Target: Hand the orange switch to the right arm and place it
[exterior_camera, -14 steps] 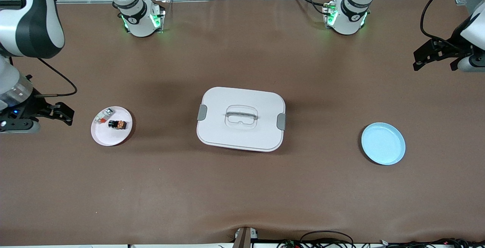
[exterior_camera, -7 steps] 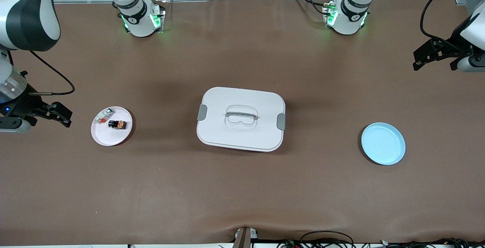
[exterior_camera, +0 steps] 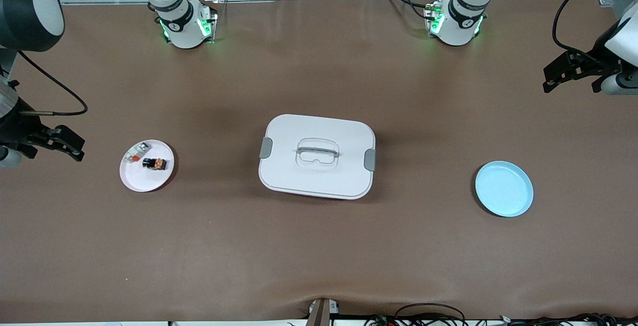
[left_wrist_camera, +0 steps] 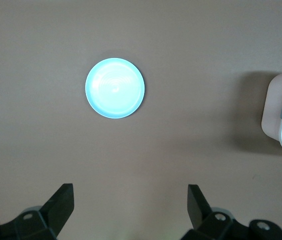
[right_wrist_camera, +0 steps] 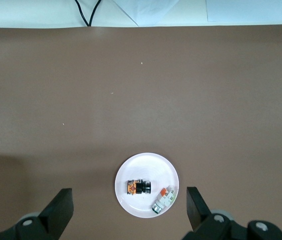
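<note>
Right end effector, fingers apart and empty, hangs over the table just beside the white plate; left end effector, also apart, waits well away. On that plate lies the switch, nearer the right arm.

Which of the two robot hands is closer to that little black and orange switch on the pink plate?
The right gripper, open, hangs at the right arm's end of the table beside the pink plate holding the orange switch. The left gripper, open too, waits at the left arm's end.
</note>
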Available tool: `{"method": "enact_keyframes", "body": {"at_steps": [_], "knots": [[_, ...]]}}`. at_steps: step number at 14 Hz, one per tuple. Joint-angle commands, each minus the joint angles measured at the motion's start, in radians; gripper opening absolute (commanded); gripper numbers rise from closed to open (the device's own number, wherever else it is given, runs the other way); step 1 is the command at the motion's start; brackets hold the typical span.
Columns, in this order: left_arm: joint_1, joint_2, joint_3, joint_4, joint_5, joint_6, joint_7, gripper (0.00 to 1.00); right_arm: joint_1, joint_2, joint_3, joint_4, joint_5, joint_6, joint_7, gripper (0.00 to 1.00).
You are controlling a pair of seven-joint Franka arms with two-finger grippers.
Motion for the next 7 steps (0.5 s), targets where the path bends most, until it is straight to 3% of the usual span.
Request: {"method": "enact_keyframes", "body": {"at_steps": [1, 5, 7], "knots": [[0.001, -0.004, 0.0, 0.022, -0.005, -0.012, 0.004, 1.0, 0.003, 0.005, -0.001, 0.052, 0.013, -0.053, 0.017, 1.0], [-0.002, 0.002, -0.002, 0.023, -0.002, -0.017, 0.004, 1.0, 0.024, -0.037, -0.02, 0.051, 0.034, -0.089, 0.019, 1.0], [-0.002, 0.002, -0.002, 0.023, -0.004, -0.017, 0.004, 1.0, 0.056, -0.065, -0.093, 0.049, 0.105, -0.118, 0.017, 1.0]]}}
